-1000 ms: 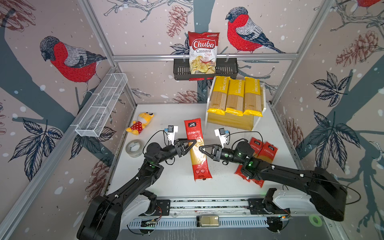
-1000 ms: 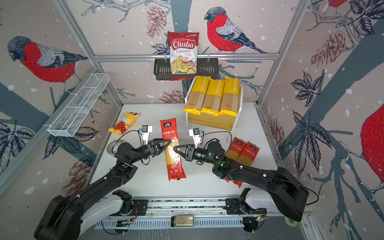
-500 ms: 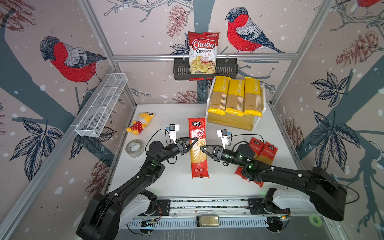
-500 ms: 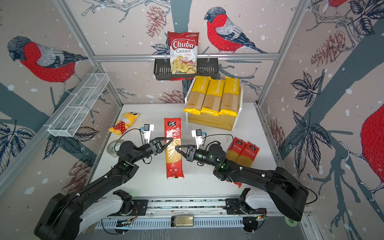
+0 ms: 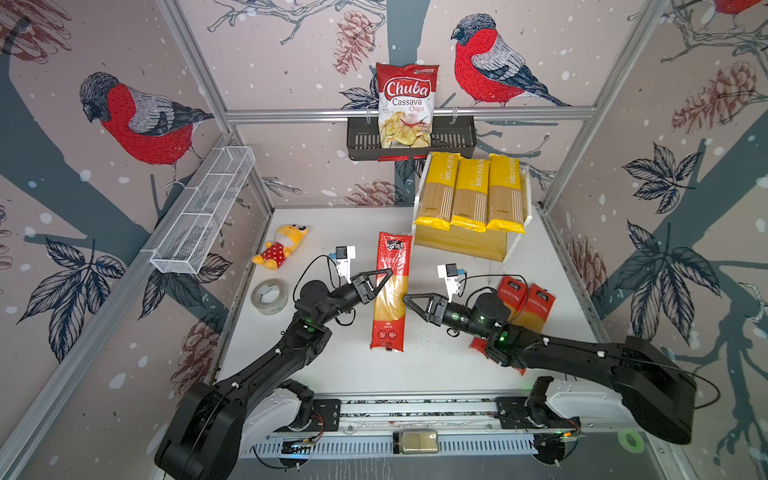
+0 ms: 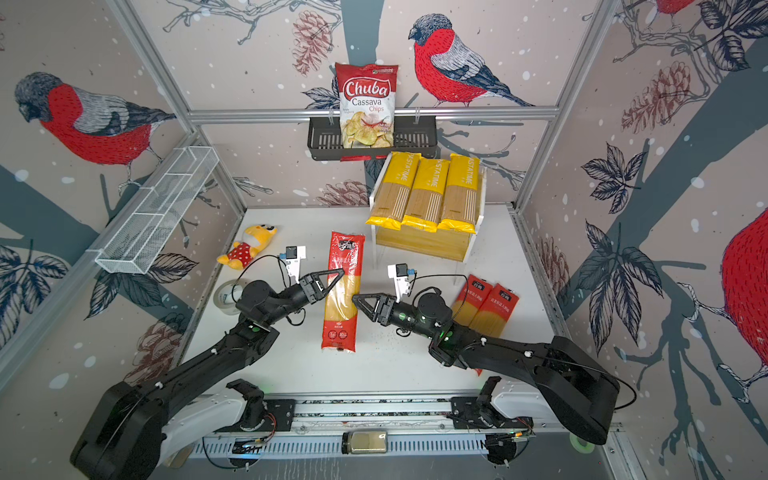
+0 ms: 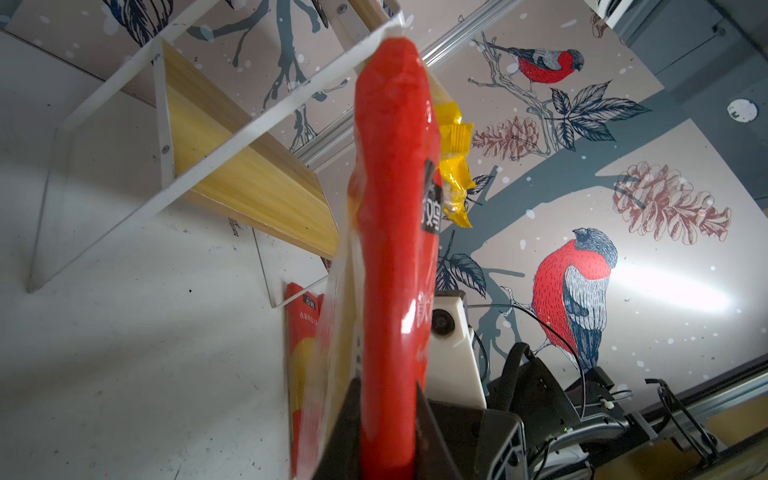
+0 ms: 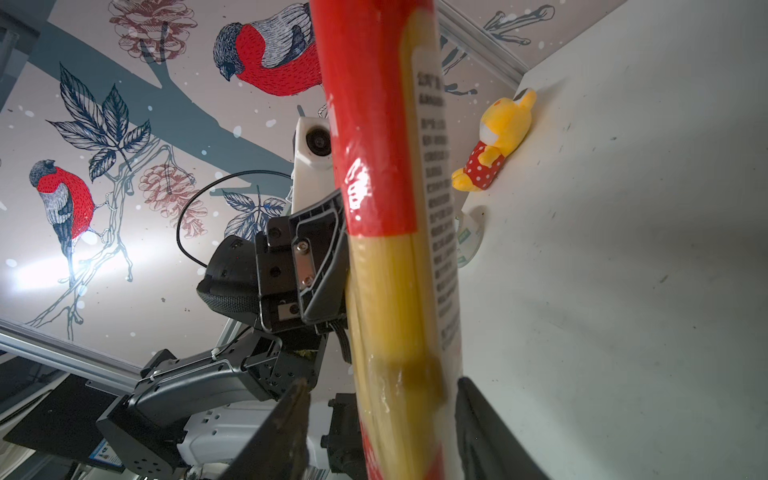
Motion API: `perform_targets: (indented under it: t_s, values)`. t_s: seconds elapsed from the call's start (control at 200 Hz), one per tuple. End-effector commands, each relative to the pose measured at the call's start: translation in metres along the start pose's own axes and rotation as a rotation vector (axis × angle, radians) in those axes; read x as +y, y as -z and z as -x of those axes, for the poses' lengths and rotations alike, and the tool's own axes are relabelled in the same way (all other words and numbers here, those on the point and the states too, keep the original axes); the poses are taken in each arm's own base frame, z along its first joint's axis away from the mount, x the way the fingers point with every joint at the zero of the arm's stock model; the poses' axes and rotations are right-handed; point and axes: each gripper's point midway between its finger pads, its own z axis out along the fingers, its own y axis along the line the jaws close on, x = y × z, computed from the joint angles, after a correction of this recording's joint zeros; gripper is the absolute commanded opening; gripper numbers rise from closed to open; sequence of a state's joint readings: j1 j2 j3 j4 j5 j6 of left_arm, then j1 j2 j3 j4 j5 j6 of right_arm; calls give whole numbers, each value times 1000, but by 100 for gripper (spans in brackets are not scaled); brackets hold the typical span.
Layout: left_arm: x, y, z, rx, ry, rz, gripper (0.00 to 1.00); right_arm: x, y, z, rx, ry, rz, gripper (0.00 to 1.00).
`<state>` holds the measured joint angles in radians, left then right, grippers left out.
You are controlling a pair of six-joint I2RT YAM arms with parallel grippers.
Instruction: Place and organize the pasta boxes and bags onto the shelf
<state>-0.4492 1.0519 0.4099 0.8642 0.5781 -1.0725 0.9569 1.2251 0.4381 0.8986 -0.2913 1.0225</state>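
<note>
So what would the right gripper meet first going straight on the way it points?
The right gripper would meet the red-ended spaghetti packet, between its open jaws; the left gripper holds it beyond.

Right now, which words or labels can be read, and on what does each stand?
"Chuba Cassava Chips": chips bag.
"ASTATIME", start hidden: each yellow packet.
Chinese print, lone red packet: too small or blurred in every view.
Chinese print, red pair: too small to read.

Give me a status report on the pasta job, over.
Left gripper shut on red-ended packet. Right gripper open, fingers either side of it. Shelf lower board bare, path looks clear.
</note>
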Motion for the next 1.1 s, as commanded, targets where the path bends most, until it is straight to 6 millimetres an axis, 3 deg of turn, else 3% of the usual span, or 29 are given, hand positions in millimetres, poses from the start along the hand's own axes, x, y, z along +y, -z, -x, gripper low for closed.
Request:
perform_targets:
  t_s: [0.0,0.275,0.535,0.64,0.655,0.845,1.006,1.096]
  values:
    - [-33,2,32,-137,-10,-111,10,-7,4,-3,-15,-1,-28,61]
    - [-39,7,58,-285,89,-140,12,-14,11,-21,-6,-26,-38,68]
    - [-36,3,55,-326,147,-143,13,0,4,-20,-24,-28,21,67]
    - [-36,2,55,-335,157,-152,14,11,3,-16,-37,-24,57,63]
    - [-37,2,55,-334,157,-153,13,5,0,-20,-27,-30,42,63]
    - [-34,2,54,-337,161,-147,15,9,-5,-21,-24,-13,51,52]
    - [-29,2,53,-339,163,-133,15,15,-9,-25,-10,11,57,51]
    - [-28,1,52,-334,165,-130,19,16,-9,-23,-18,18,54,41]
